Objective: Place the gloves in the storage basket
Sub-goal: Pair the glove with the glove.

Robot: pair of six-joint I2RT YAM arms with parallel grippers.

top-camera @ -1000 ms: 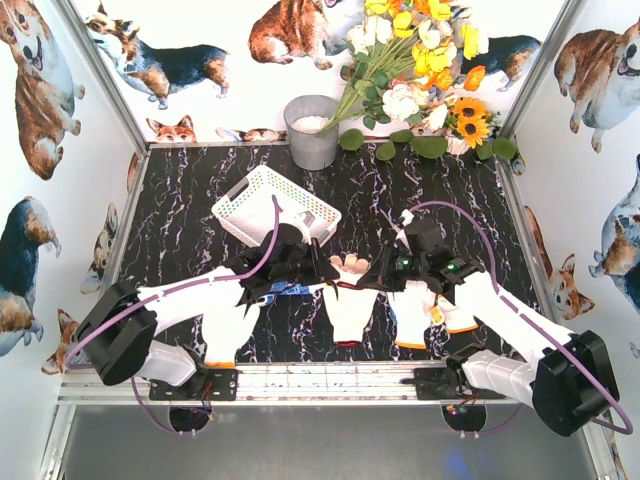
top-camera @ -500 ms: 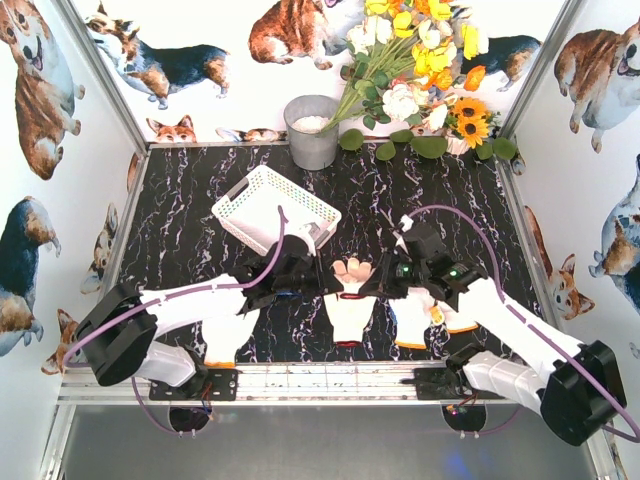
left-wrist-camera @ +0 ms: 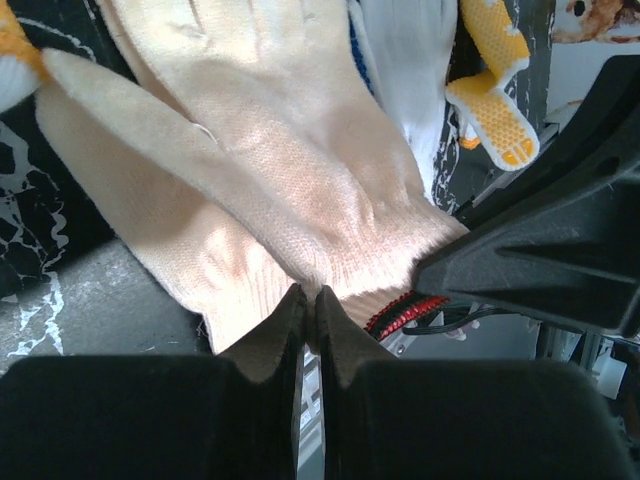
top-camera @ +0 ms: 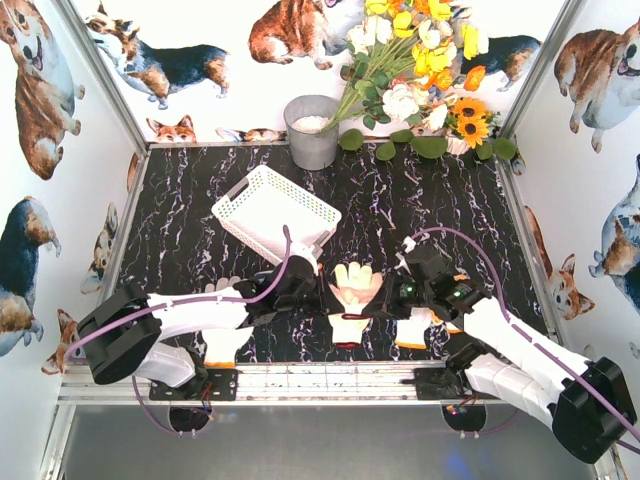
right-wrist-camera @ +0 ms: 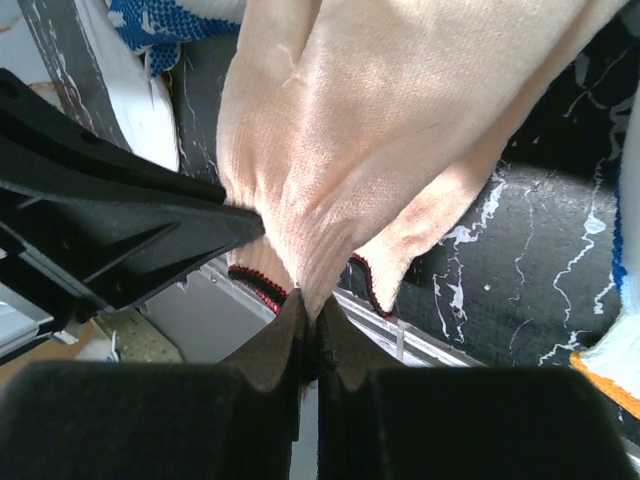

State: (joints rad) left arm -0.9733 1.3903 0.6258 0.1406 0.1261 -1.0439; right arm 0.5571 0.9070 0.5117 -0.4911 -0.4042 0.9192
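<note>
Nearer the table [top-camera: 180, 230] edge now, left tool [left-wrist-camera: 308, 298] and right tool [right-wrist-camera: 308, 305] (jaws together) pinch cream glove [top-camera: 352, 285].

A cream knit glove [right-wrist-camera: 400, 130] fills the upper middle of the frame and narrows down to its red-edged cuff at the lower centre. There the two black fingers [right-wrist-camera: 275, 355] of the right gripper [right-wrist-camera: 308, 325] are pressed together on the cuff. From the left edge, the black pointed tip of the left gripper [right-wrist-camera: 240, 225] touches the same cuff. A white glove with blue dots [right-wrist-camera: 160, 25] lies in the upper left corner. The black marble counter with white veins [right-wrist-camera: 540, 270] shows at the right, and a white glove cuff with an orange edge [right-wrist-camera: 615, 370] is in the lower right corner.
</note>
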